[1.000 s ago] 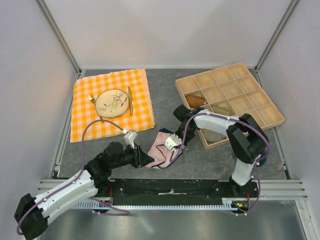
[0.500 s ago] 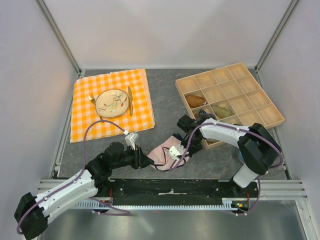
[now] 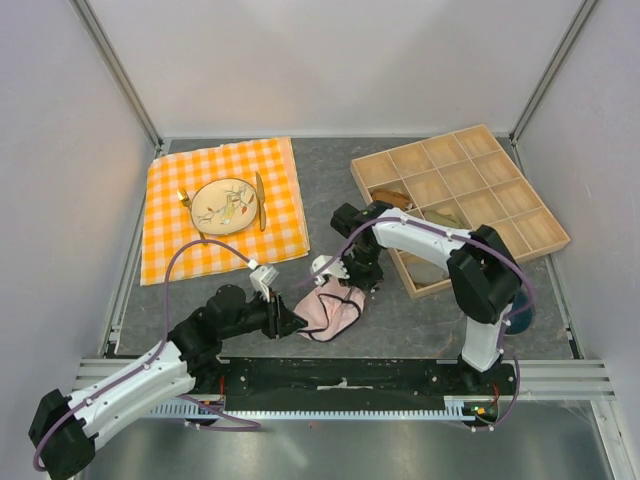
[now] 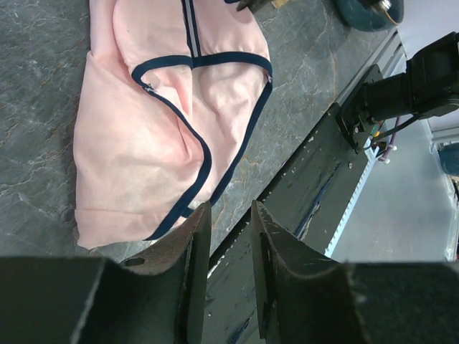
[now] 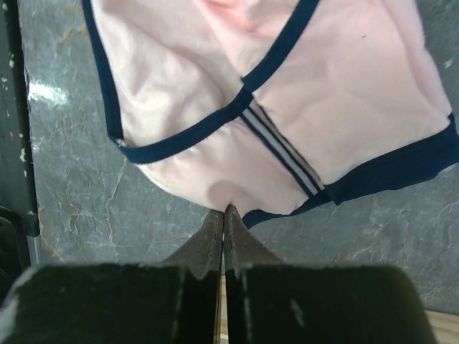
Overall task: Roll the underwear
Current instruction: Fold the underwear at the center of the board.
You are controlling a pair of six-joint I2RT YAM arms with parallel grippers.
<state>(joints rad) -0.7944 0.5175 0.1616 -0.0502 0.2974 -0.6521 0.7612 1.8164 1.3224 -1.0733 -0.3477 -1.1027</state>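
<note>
The underwear (image 3: 326, 308), pale pink with navy edging, lies crumpled on the grey table between the two arms. My right gripper (image 3: 337, 286) is at its far edge. In the right wrist view the right gripper (image 5: 226, 211) is shut, pinching a small pucker of the underwear (image 5: 215, 107) at its hem. My left gripper (image 3: 293, 322) sits low at the garment's near left side. The left wrist view shows the left gripper (image 4: 229, 211) open with only table and rail in the gap. One of its fingers (image 4: 193, 236) is at the corner of the underwear (image 4: 143, 143).
An orange checked cloth (image 3: 170, 250) at the back left holds a plate (image 3: 225, 205) with fork and knife. A wooden compartment tray (image 3: 487, 207) at the back right holds rolled garments (image 3: 392, 201). A black rail (image 3: 340, 372) runs along the near edge.
The right gripper stayed shut and rose a little. The garment is more bunched. The left gripper has barely moved.
</note>
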